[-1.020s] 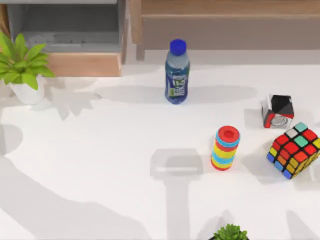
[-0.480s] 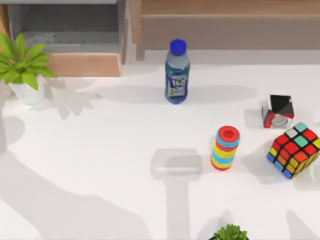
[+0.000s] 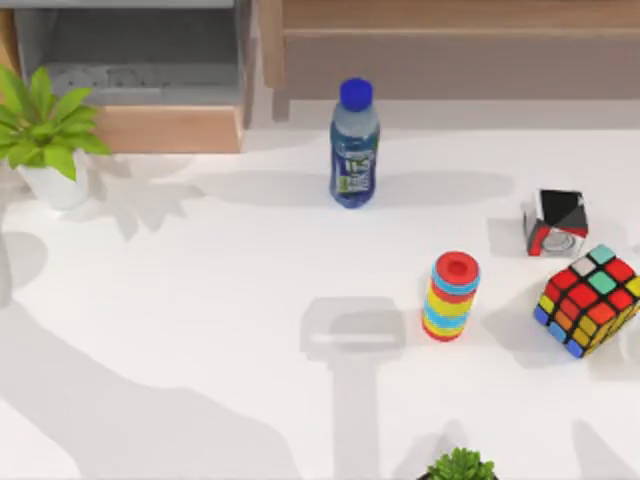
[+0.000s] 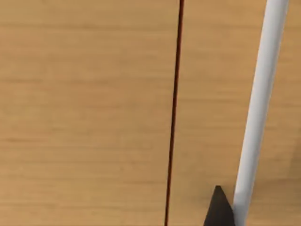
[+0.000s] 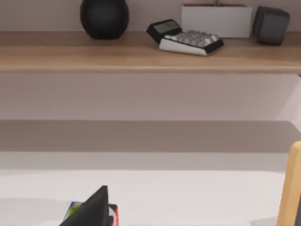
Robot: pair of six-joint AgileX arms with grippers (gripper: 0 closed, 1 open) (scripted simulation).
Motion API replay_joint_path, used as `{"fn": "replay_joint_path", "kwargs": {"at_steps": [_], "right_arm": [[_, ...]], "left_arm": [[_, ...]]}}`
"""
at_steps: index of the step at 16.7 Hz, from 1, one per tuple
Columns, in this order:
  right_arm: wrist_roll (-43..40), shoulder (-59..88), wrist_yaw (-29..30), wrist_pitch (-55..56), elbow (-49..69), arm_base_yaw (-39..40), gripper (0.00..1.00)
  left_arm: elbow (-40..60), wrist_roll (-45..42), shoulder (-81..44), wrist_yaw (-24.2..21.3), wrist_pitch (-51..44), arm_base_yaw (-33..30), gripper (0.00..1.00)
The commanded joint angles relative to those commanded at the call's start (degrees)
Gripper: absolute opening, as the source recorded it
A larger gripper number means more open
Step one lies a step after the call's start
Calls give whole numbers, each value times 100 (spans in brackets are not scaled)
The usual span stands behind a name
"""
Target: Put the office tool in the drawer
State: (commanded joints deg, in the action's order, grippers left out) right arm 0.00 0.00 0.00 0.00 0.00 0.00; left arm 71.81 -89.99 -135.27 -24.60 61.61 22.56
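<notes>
Lying on the brown shelf, the office tool (image 3: 353,340) is sitting free with nothing gripping it. It is a black and white calculator with grey keys. The drawer (image 3: 170,128) is standing open at the table's far left corner, grey inside, tan front panel facing the table, well apart from the tool.

Left gripper (image 4: 218,209) is hovering close against a tan wood surface (image 4: 84,113) with a thin dark seam (image 4: 175,113) running straight ahead of it. A white rod (image 4: 258,113) is passing just beside its dark tip. Spread or pressed together, I cannot tell.

Right gripper (image 5: 94,211) is pointing toward the long brown shelf (image 5: 141,54), which is sitting well ahead of it and higher. On that shelf are resting a black round object (image 5: 104,18), the calculator (image 5: 186,37), a white box (image 5: 216,20) and a dark rounded item (image 5: 270,24). A small green and red bit is peeking past the gripper's dark tip — too hidden to name. Its state I cannot tell either.

Standing on the table: a blue-capped bottle (image 3: 354,145), a black-white-red cube (image 3: 556,222), a multicolour puzzle cube (image 3: 590,300), and a potted plant (image 3: 40,130) in front of the drawer.
</notes>
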Motion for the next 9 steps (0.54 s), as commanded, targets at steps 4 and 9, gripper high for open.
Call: {"fn": "replay_joint_path", "kwargs": {"at_steps": [4, 9], "right_arm": [[0, 0, 0, 0, 0, 0, 100], [0, 0, 0, 0, 0, 0, 100]], "left_arm": [[0, 0, 0, 0, 0, 0, 100], [0, 0, 0, 0, 0, 0, 100]]}}
